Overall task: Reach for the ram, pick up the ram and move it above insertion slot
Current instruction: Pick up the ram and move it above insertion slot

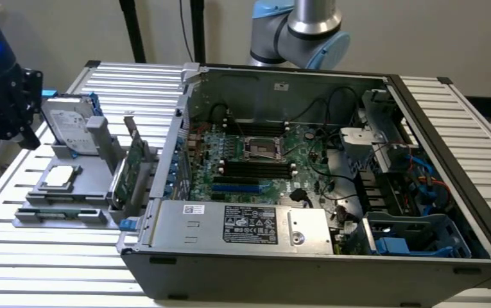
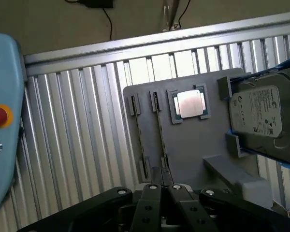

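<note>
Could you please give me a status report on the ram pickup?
End effector near gray holder. Ram seated in holder, not lifted. Hard drive stands aside.

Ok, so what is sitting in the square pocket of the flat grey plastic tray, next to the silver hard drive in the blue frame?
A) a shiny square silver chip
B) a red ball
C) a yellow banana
A: the shiny square silver chip lies flat in the square pocket of the flat grey plastic tray, beside the silver hard drive in the blue frame.
</note>
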### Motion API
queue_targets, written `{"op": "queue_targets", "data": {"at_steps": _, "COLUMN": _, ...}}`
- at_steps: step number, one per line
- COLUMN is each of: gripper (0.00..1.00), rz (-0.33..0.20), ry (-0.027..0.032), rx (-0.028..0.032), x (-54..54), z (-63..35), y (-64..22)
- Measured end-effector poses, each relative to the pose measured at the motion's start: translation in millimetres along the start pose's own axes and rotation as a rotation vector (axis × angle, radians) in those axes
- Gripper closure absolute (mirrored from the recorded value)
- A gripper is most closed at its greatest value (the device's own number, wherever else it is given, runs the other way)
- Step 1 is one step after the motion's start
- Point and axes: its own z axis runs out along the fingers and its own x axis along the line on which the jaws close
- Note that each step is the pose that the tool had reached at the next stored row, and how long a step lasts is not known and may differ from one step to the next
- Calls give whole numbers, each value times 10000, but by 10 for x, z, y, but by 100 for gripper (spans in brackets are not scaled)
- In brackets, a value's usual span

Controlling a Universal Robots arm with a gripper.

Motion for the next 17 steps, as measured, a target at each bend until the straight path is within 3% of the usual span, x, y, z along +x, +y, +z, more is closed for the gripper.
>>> {"op": "queue_targets", "data": {"at_steps": 10, "gripper": 89, "rz": -1719, "ry": -25, "rx": 215, "x": -1, "z": 11, "y": -1}}
{"op": "queue_targets", "data": {"at_steps": 17, "gripper": 89, "rz": -2794, "ry": -6, "rx": 239, "x": 0, "z": 25, "y": -1}}
